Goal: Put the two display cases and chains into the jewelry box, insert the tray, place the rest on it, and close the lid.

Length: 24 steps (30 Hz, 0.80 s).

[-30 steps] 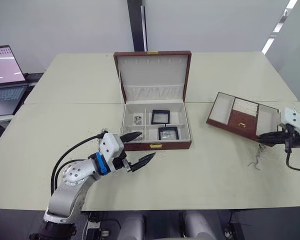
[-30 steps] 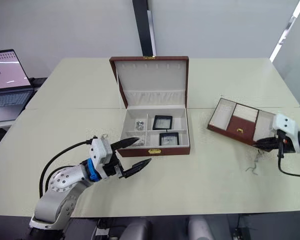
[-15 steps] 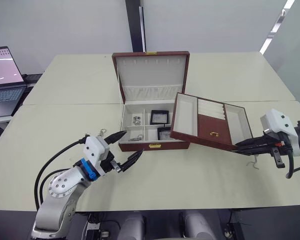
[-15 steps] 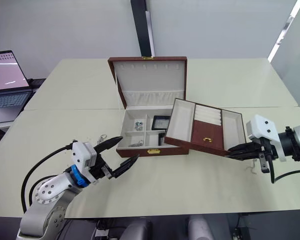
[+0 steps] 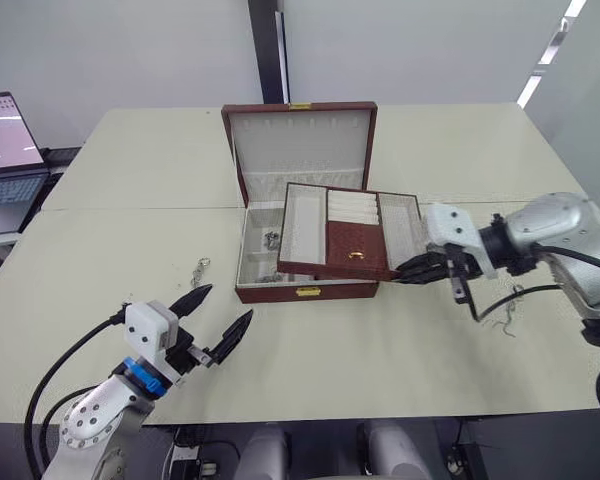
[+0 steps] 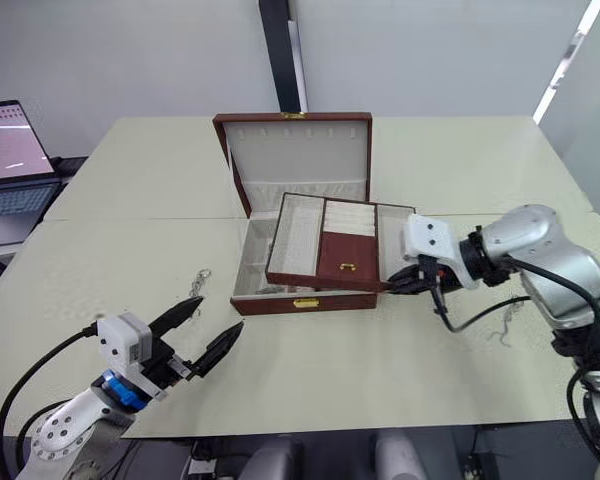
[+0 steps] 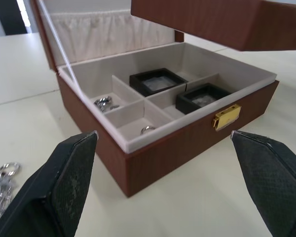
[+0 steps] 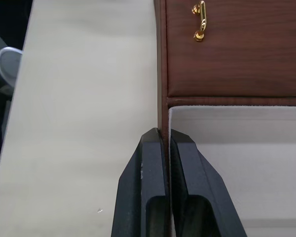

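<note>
The jewelry box [image 5: 306, 291] stands mid-table with its lid [image 5: 300, 146] upright. Both display cases [image 7: 155, 81] [image 7: 204, 97] lie in its right-hand compartments, and chains [image 7: 105, 102] lie in a left one. My right gripper [image 5: 413, 268] is shut on the front wall of the tray [image 5: 346, 236], holding it tilted just above the box's right half. The right wrist view shows its fingers [image 8: 148, 163] pinching that wall. My left gripper [image 5: 230, 302] hangs open in front of the box to the left, holding nothing. One chain [image 5: 199, 270] lies on the table left of the box, another [image 5: 506, 324] by the right arm.
A laptop [image 5: 4, 132] sits on a side desk at the far left. The table's front edge [image 5: 310, 412] runs close under the left gripper. A black cable [image 5: 510, 298] loops from my right wrist over the table.
My right gripper has carried the tray left, from beside the box to over its right half. The left arm has drawn back toward the front edge, still open.
</note>
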Motion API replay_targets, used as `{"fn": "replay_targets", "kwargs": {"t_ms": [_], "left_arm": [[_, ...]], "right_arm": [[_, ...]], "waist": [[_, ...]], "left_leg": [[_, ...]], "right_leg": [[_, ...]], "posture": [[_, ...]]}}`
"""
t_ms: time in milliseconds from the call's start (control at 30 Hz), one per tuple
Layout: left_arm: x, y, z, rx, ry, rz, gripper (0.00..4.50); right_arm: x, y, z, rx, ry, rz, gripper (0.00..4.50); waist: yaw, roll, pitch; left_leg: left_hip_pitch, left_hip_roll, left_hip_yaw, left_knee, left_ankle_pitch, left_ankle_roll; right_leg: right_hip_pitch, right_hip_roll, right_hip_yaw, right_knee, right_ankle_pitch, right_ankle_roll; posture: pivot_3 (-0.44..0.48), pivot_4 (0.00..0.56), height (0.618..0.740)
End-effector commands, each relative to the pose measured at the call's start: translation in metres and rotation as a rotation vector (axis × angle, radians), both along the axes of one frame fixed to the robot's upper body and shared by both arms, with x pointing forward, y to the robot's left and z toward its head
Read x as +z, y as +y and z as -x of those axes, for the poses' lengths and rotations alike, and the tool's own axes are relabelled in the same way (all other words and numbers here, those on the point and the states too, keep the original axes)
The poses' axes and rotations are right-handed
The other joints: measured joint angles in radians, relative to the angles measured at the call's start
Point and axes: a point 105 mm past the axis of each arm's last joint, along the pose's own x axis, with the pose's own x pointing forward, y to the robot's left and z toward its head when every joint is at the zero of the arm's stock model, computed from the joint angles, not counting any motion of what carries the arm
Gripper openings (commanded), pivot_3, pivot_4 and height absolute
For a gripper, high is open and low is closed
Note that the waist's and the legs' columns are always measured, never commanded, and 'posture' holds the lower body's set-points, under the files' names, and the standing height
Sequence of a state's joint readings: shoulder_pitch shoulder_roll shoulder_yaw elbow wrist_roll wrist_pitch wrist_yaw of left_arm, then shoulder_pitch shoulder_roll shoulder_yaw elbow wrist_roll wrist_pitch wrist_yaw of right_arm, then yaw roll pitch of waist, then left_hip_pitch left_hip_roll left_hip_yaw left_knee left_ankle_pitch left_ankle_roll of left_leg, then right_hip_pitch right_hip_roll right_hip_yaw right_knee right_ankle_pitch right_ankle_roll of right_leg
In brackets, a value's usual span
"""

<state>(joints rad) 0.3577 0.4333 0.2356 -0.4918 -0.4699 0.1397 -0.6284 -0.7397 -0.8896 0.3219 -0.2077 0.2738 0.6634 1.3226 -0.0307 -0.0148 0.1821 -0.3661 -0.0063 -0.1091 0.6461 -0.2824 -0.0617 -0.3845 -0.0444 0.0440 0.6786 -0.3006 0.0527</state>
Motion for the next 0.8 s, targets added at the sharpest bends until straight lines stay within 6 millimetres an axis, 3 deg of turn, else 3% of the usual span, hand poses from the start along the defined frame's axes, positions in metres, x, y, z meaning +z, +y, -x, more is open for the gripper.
{"fn": "replay_targets", "kwargs": {"t_ms": [33, 433, 800], "left_arm": [[0.015, 0.006, 0.005, 0.042, -0.070, -0.013, 4.50], [0.012, 0.013, 0.012, 0.096, -0.070, 0.013, 4.50], [0.009, 0.006, 0.009, 0.100, -0.065, 0.036, 4.50]], "right_arm": [[0.008, 0.019, -0.003, 0.032, -0.026, 0.010, 0.01], [0.008, 0.065, -0.013, 0.058, -0.024, 0.012, 0.01], [-0.001, 0.070, -0.025, 0.011, -0.028, 0.064, 0.01]], "waist": [[0.001, 0.000, 0.000], [-0.002, 0.000, 0.000], [-0.001, 0.000, 0.000]], "left_leg": [[-0.001, 0.000, 0.000, 0.000, 0.000, 0.000], [-0.003, -0.001, -0.001, 0.000, 0.000, 0.000], [-0.003, -0.001, 0.000, 0.000, 0.000, 0.000]], "right_leg": [[0.000, 0.000, 0.000, 0.000, 0.000, 0.000], [-0.002, -0.001, -0.001, 0.000, 0.000, 0.000], [-0.003, -0.001, -0.001, 0.000, 0.000, 0.000]], "posture": [[0.000, 0.150, 0.740], [0.000, 0.150, 0.740], [0.000, 0.150, 0.740]]}}
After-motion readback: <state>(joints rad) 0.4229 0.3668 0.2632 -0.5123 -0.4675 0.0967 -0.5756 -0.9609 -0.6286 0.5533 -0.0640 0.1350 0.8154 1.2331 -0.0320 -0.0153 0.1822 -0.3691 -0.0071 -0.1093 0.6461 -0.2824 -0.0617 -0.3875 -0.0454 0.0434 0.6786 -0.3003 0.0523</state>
